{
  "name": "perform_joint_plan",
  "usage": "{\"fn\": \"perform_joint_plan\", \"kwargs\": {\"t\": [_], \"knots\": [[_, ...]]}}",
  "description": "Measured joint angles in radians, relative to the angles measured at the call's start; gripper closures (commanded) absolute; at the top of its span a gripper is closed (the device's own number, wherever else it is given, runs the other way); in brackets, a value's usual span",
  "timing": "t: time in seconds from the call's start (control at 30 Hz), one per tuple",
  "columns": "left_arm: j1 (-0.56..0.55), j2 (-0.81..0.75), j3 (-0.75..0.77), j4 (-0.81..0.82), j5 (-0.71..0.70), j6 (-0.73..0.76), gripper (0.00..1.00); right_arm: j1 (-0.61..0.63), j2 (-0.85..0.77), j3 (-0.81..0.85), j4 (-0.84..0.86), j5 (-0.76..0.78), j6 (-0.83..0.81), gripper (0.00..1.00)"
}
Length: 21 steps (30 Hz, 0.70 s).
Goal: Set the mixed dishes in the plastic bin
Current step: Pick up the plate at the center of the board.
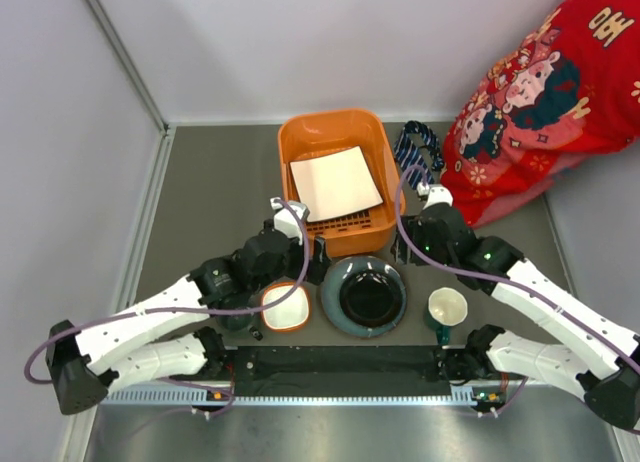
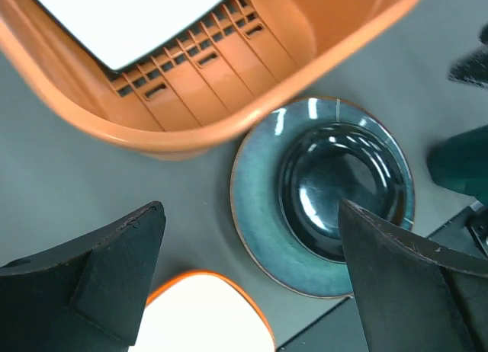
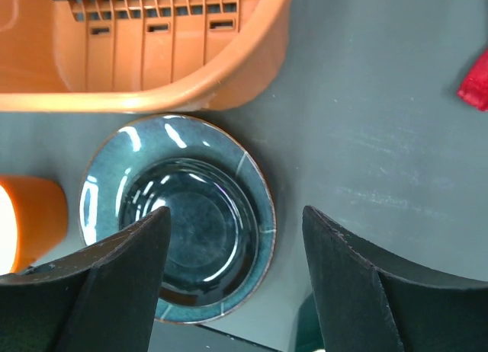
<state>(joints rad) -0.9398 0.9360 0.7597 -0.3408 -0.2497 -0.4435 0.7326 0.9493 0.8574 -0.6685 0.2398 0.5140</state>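
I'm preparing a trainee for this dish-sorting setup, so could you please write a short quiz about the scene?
1. True or false: the white square plate lies inside the orange bin.
2. Which dish lies on the table between the orange bowl and the cream mug? A) white square plate B) blue-grey plate C) glass tumbler
3. Short answer: what striped item lies beside the bin's right wall?
Key: 1 true; 2 B; 3 the necktie.

The left wrist view crops the orange bowl [image 2: 202, 318].
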Motion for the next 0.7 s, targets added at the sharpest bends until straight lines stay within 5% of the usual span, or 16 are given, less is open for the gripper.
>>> {"fn": "perform_joint_plan", "kwargs": {"t": [0.43, 0.7], "knots": [[-0.229, 0.133, -0.072, 0.105, -0.081, -0.112, 0.01, 0.000, 0.005, 0.000, 0.032, 0.056, 0.076, 0.32], [-0.254, 0.256, -0.105, 0.212, -0.062, -0.161, 0.01, 0.000, 0.005, 0.000, 0.032, 0.086, 0.096, 0.32]]}}
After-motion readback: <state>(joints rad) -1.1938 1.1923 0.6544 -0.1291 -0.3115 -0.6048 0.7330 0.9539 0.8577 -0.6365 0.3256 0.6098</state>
